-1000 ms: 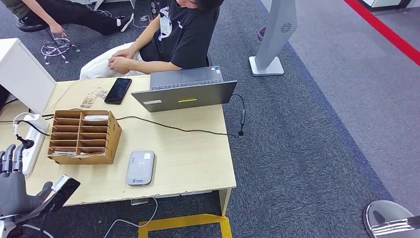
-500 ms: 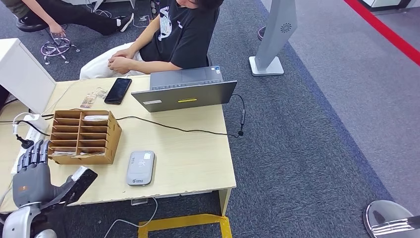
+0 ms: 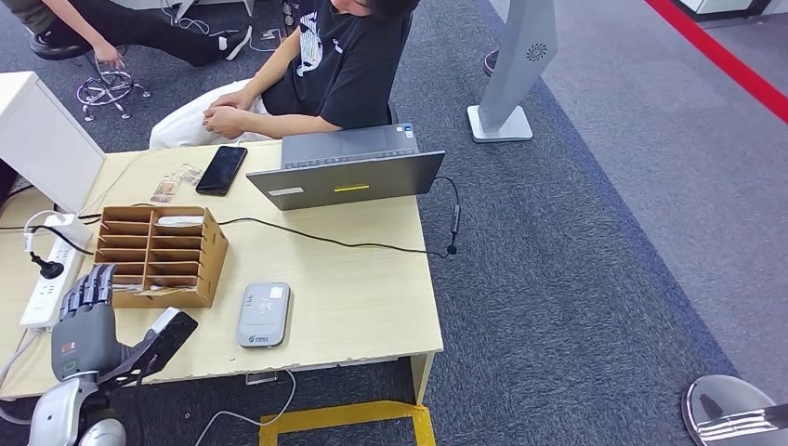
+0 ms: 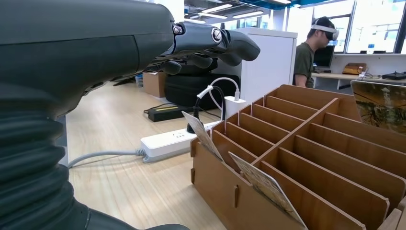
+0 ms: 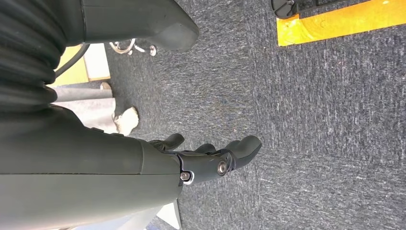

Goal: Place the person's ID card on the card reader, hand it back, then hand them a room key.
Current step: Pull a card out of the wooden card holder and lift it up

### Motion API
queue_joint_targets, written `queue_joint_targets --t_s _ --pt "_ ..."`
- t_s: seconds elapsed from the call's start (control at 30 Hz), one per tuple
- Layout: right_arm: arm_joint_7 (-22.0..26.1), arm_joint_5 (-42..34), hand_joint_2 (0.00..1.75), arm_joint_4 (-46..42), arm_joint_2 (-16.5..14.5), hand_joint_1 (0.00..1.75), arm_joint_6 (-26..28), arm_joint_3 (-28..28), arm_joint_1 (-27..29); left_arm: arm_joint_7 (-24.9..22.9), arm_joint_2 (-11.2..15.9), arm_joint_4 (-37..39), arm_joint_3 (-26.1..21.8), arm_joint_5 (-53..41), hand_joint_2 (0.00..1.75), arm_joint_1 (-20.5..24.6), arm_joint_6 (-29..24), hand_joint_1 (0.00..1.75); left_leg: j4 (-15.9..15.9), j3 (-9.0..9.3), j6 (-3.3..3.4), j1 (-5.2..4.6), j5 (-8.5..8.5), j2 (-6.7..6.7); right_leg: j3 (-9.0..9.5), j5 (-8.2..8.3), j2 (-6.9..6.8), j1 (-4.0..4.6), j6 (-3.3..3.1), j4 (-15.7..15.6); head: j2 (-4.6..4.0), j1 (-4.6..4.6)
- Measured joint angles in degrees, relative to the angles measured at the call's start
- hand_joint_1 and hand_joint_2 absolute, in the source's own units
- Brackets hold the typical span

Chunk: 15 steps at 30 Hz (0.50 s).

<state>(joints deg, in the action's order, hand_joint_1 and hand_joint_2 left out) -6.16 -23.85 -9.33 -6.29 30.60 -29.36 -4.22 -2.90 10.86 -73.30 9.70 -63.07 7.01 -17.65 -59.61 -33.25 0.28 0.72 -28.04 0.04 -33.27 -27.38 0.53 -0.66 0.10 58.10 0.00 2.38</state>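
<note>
head view: left hand (image 3: 88, 321) fingers straight, holds nothing, beside card rack (image 3: 158, 255); right wrist view: right hand (image 5: 210, 158) loosely spread.

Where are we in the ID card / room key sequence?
Done: can't confirm. The card reader lies bare, and the person's hands rest in their lap with no card visible.
In hand: nothing. The left hand hovers by the cardboard card rack, fingers apart; the right hand hangs over carpet.
Left: at least taking a room key from the cards in the rack and handing it over.
</note>
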Motion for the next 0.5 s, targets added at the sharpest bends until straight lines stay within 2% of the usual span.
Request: queue_joint_targets --t_s 0.5 --pt "-0.1 0.5 1.75 0.0 0.0 0.0 0.0 0.0 -0.1 0.6 -0.3 4.5 0.4 -0.6 1.75 1.3 -0.4 0.0 0.0 0.0 0.0 0.0 0.0 0.0 0.0 0.0 0.0 0.0 0.0 0.0 0.0 0.01"
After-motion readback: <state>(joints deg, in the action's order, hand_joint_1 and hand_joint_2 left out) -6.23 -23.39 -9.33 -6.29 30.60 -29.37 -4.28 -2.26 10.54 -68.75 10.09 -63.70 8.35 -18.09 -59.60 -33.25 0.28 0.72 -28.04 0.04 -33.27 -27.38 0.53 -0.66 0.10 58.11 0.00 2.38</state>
